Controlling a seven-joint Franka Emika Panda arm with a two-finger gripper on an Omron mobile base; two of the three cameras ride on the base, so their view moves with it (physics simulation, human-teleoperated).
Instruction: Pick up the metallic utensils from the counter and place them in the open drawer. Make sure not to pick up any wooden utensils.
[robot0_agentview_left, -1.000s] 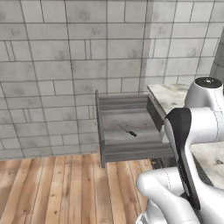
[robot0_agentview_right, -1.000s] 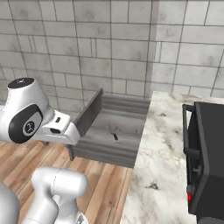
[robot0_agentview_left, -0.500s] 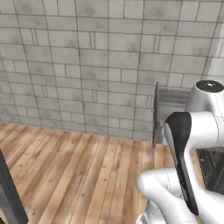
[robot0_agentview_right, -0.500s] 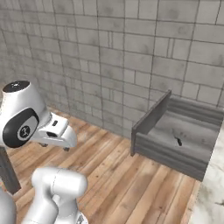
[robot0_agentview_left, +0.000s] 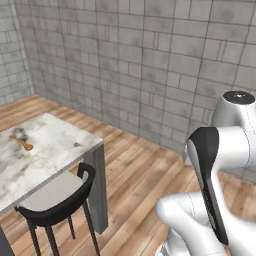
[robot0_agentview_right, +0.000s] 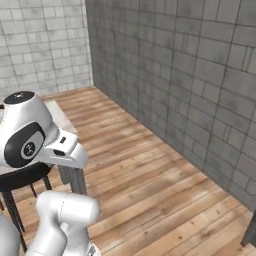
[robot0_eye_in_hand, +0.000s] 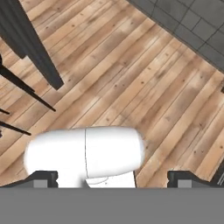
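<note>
We see the marble table at the lower left of the left base view, standing on the wooden floor before the grey brick wall. On its top, near the far left edge, lies a small orange-brown wooden spoon. A black bar stool with a pale seat stands just beside the table's near edge. Our tool hangs over the floor with its jaws spread wide, holding nothing.
</note>
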